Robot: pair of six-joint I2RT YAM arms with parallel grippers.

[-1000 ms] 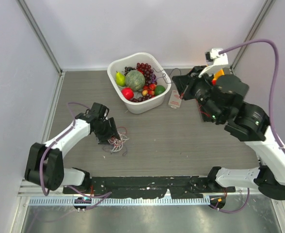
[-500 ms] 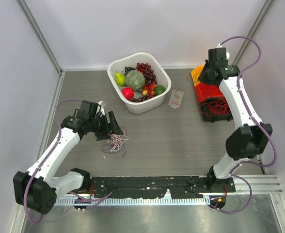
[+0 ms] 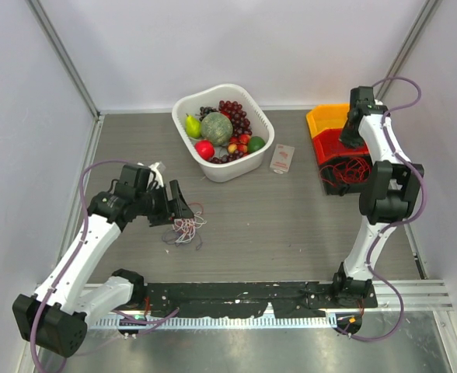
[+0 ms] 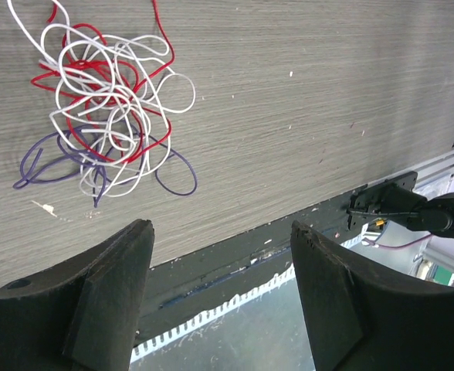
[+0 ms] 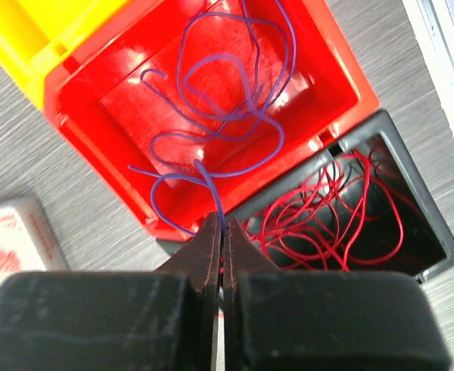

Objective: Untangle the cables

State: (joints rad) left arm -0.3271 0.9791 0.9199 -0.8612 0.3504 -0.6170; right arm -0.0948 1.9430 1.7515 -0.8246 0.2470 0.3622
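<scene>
The cables (image 4: pixel 103 116) lie as a tangled bunch of white, red and purple wires (image 3: pixel 186 229) on the grey table. My left gripper (image 3: pixel 179 208) hovers just left of the bunch, open, with nothing between its fingers (image 4: pixel 221 232). My right gripper (image 3: pixel 351 138) is at the back right over the bins. It is shut (image 5: pixel 221 224) on one purple cable (image 5: pixel 219 116) whose loops rest in the red bin (image 5: pixel 335 62). Several red cables (image 5: pixel 343 209) lie in the black bin (image 5: pixel 431 236) beside it.
A white fruit basket (image 3: pixel 183 105) stands at the back centre, with a small white box (image 3: pixel 282 158) to its right. A yellow bin (image 3: pixel 326 118) sits behind the red bin (image 3: pixel 328 148) and the black bin (image 3: pixel 341 185). The table's near edge is a black rail (image 4: pixel 235 263).
My right arm has swung from above the table's right side to the bins at the back right. My left gripper has opened wider and risen higher above the table.
</scene>
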